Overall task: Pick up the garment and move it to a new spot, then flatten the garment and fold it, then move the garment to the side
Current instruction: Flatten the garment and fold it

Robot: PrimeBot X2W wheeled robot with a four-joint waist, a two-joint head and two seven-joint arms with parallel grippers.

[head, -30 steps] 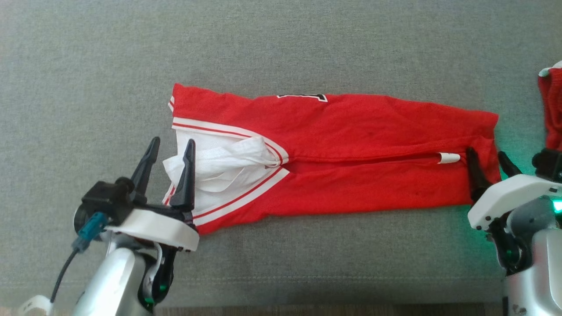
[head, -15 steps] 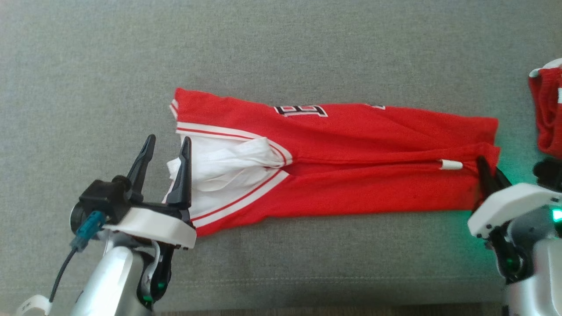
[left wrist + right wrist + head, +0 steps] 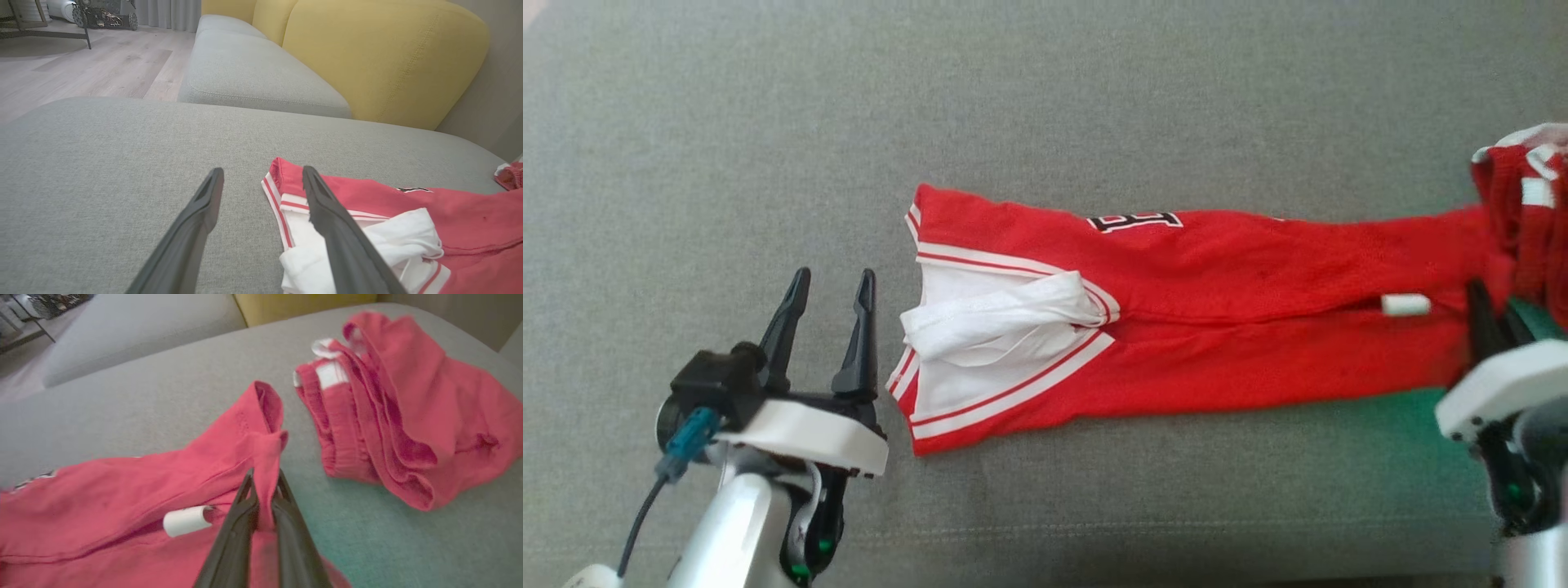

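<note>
The garment (image 3: 1217, 327) is a red sleeveless jersey with white trim, folded lengthwise and lying flat on the grey sofa cushion (image 3: 1045, 98). Its white-lined neck end (image 3: 996, 322) faces left. My left gripper (image 3: 834, 275) stands open and empty just left of that end, apart from it. In the left wrist view the same gripper (image 3: 262, 171) has the garment (image 3: 449, 220) beside its right finger. My right gripper (image 3: 1486, 306) is shut on the garment's right end, next to a white tag (image 3: 1405, 305). The right wrist view shows red fabric (image 3: 122, 498) pinched upward in the right gripper (image 3: 263, 486).
A second red garment (image 3: 1527, 212) lies bunched at the right edge, close to the jersey's far corner; it is also in the right wrist view (image 3: 388, 416). Yellow back cushions (image 3: 384, 53) and another grey seat (image 3: 253, 69) lie beyond. Wood floor (image 3: 81, 65) is off to the left.
The garment has slid to the right with my right gripper shut on its end. Its white end has come away from my left gripper's fingers, which stay in place.
</note>
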